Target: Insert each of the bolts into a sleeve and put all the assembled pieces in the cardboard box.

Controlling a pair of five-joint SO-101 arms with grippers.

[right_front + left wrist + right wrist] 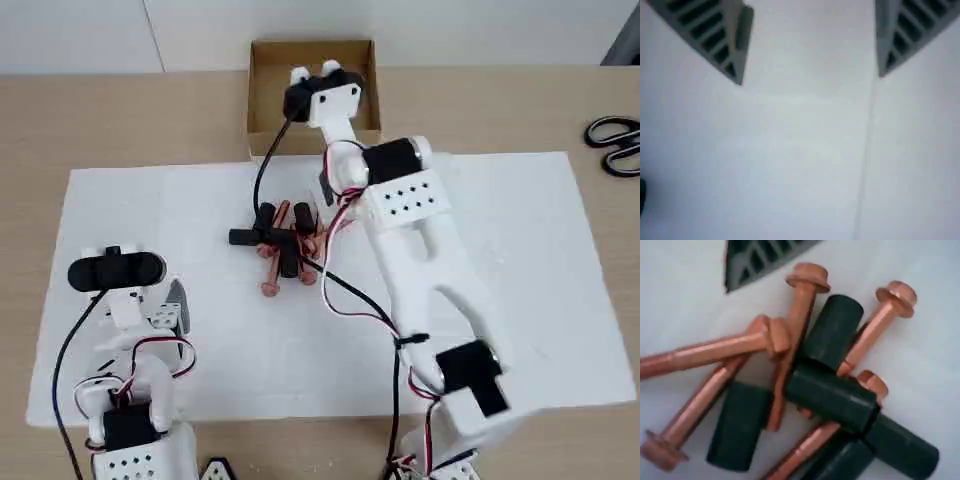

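Several copper bolts (272, 268) and black sleeves (262, 237) lie tangled in one pile at the middle of the white sheet (500, 220). Close up, the bolts (715, 351) cross over and under the sleeves (832, 395), and none sits inside a sleeve. My right gripper (328, 205) hangs over the pile's right side, open, with one fingertip (755, 257) just above the bolts and holding nothing. My left gripper (165, 310) is near the sheet's front left, open over bare white sheet (810, 75). The cardboard box (262, 60) stands at the back, behind the right arm's wrist.
Black scissors (615, 140) lie on the wooden table at the far right. The right arm's cable (345, 290) trails across the sheet beside the pile. The sheet's edges run close to the table's front.
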